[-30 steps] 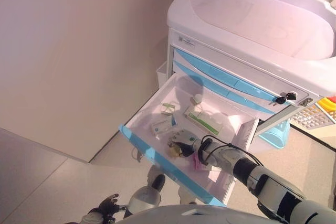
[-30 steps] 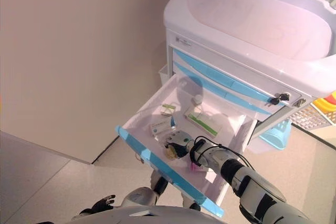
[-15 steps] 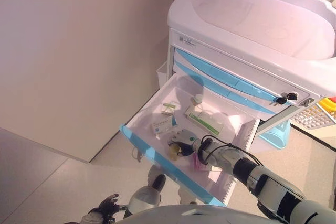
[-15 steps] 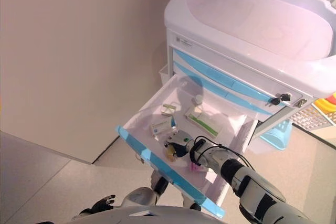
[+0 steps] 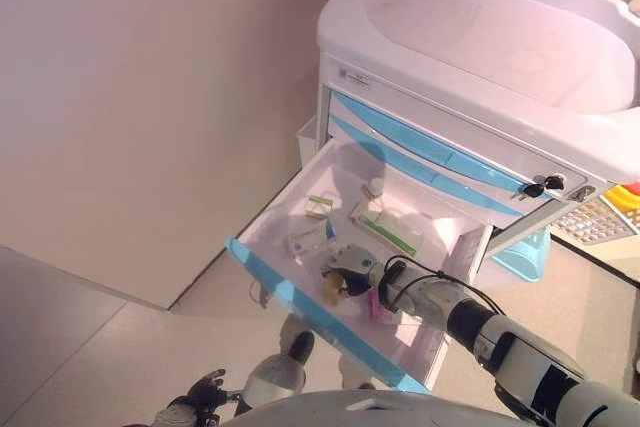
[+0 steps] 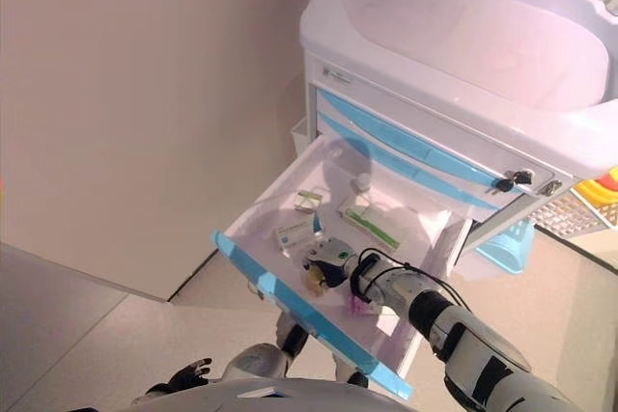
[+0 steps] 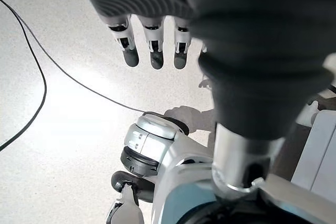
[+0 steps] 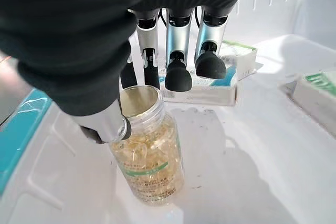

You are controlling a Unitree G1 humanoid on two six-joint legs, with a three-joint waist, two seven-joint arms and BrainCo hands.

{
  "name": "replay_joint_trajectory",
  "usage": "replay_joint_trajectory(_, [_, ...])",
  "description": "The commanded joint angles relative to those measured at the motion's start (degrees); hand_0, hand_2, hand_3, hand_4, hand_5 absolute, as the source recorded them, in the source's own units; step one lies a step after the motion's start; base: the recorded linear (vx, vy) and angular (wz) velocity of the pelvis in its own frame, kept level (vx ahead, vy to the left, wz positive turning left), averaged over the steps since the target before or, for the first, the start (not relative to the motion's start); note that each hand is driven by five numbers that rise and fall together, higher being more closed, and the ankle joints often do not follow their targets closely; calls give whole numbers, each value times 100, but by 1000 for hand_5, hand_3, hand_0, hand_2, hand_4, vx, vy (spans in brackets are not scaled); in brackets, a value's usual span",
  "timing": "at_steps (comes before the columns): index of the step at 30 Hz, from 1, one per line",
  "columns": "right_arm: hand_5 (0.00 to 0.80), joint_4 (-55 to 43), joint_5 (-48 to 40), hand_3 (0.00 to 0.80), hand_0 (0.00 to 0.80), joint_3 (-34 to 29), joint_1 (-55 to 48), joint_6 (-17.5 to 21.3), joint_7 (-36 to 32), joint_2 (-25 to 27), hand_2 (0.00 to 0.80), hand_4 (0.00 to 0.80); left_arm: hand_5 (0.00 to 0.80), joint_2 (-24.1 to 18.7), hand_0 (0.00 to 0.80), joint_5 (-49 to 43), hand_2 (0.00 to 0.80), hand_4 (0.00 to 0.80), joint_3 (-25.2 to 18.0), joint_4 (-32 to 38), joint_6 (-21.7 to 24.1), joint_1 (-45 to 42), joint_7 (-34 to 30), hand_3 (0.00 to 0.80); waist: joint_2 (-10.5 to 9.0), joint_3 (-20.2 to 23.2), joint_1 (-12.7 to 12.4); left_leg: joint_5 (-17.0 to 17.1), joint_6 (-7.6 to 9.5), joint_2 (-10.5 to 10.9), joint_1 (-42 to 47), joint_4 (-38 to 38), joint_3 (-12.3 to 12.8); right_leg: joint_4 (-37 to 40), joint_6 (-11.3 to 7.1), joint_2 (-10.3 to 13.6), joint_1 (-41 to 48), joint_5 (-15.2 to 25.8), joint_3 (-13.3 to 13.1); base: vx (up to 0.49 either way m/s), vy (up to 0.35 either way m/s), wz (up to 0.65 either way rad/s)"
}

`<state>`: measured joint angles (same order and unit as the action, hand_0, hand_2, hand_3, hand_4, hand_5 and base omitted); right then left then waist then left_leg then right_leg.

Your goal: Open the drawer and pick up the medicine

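The cart's lowest drawer (image 5: pixel 262 269) stands pulled out, white inside with a blue front. A clear bottle of yellow capsules (image 8: pixel 149 156) stands near its front; the left eye view shows the same bottle (image 5: pixel 331 288). My right hand (image 5: pixel 352 263) is inside the drawer right at the bottle. Its thumb (image 8: pixel 105 124) lies against the bottle's rim, and its fingers (image 8: pixel 178 51) reach straight past its open mouth toward a white box (image 8: pixel 210 85). The bottle rests on the drawer floor. My left hand (image 5: pixel 200 397) hangs low over the floor with relaxed fingers (image 7: pixel 152 51).
The drawer also holds a green-and-white box (image 5: pixel 385 229), a small box (image 5: pixel 320 206), a white box with blue print (image 5: pixel 308 241) and a pink packet (image 5: pixel 375 309). The white cart (image 5: pixel 480 37) has shut blue-fronted drawers above. A blue bin (image 5: pixel 520 257) stands to the right, a wall to the left.
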<state>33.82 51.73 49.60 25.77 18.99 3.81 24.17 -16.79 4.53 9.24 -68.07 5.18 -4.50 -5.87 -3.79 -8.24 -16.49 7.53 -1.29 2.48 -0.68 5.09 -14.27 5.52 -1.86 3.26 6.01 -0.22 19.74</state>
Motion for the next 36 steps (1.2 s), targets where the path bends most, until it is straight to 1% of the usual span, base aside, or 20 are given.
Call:
replay_joint_trajectory(1, [800,-1139,-1054,800,800,-237,365,-97,-658,450,800,800,0,-121,0,-6,0,0,39,-182,-14,207,18,0,-133,43,201,-531,54,82,155,-9,117,-190,-318,181,-2,143,-268,-8,13,-17])
replay_joint_trajectory(3, [800,-1651,-1518,800,800,-438,370,-242,-1082,742,800,800,0,-138,0,14,0,0,-26,-185,-31,202,11,0,-153,47,281,-544,58,70,179,-9,190,-192,-316,172,-6,158,-351,-9,16,-16])
replay_joint_trajectory(4, [800,-1992,-1850,800,800,-633,385,-334,-1394,958,800,800,0,-150,0,25,0,0,-82,-192,-30,187,3,0,-172,63,367,-556,63,59,199,-9,245,-192,-316,164,-13,169,-421,-6,19,-30])
replay_joint_trajectory(5, [800,-2147,-1970,800,800,-745,378,-351,-1559,1059,800,800,0,-152,0,36,0,0,-100,-195,-35,187,3,0,-177,62,389,-564,68,53,211,-9,277,-195,-317,162,-16,173,-453,-7,25,-32])
replay_joint_trajectory(7, [800,-2583,-2666,800,800,-1135,420,-535,-2033,1382,800,800,0,-156,0,60,0,0,-164,-195,-38,162,13,0,-213,84,518,-589,81,38,247,-9,376,-205,-319,153,-30,188,-566,-5,29,-25])
replay_joint_trajectory(10, [800,-3043,-3737,800,800,-1625,575,-951,-2663,1712,800,800,0,-162,0,100,0,0,-197,-215,-53,165,13,0,-246,102,638,-619,91,13,300,-9,498,-220,-312,144,-38,199,-700,3,34,-26])
replay_joint_trajectory(11, [800,-3156,-4184,800,800,-1826,637,-1142,-2821,1780,800,800,0,-163,0,105,0,0,-206,-224,-54,167,14,0,-258,113,685,-630,92,8,321,-9,535,-221,-309,139,-37,206,-742,9,32,-25])
replay_joint_trajectory(15, [800,-3241,-5282,800,800,-2339,988,-1380,-3107,2029,800,800,0,-174,0,122,0,0,-188,-231,-82,177,18,0,-298,139,795,-678,103,-10,409,-9,659,-234,-302,128,-24,219,-868,14,30,-23])
replay_joint_trajectory(16, [800,-3184,-5683,800,800,-2481,1159,-1424,-3083,2112,800,800,0,-177,0,124,0,0,-155,-230,-91,171,22,0,-313,159,820,-689,106,-11,428,-9,692,-229,-300,125,-18,228,-904,17,34,-16])
replay_joint_trajectory(18, [800,-2926,-6163,800,800,-2685,1486,-1396,-3067,2236,800,800,0,-181,0,123,0,0,-115,-243,-118,169,22,0,-329,196,843,-711,108,-11,474,-9,734,-223,-300,123,-3,237,-949,23,37,-14])
replay_joint_trajectory(20, [800,-2631,-6466,800,800,-2815,1807,-1394,-3009,2312,800,800,0,-182,0,125,0,0,-81,-248,-139,163,24,0,-341,223,853,-728,107,-13,510,-9,763,-225,-302,124,11,242,-977,32,35,-15])
replay_joint_trajectory(24, [800,-1985,-6883,800,800,-2928,2536,-1345,-2520,2464,800,800,0,-194,0,171,0,0,33,-254,-176,172,47,0,-374,288,856,-771,105,-6,583,-9,813,-206,-309,121,45,258,-1031,41,33,-8])
replay_joint_trajectory(29, [800,-1100,-6973,800,800,-2651,3647,-1274,-1836,2838,800,800,0,-237,0,257,0,0,168,-322,-207,200,41,0,-413,373,802,-801,95,3,638,-9,839,-184,-304,117,94,262,-1053,53,31,-7])
replay_joint_trajectory(36, [800,79,-7149,800,800,-2073,4982,-1349,-1014,3254,800,800,0,-315,0,366,0,0,297,-393,-219,180,52,0,-505,400,687,-821,84,27,675,-9,781,-171,-298,104,149,248,-1005,51,10,0])
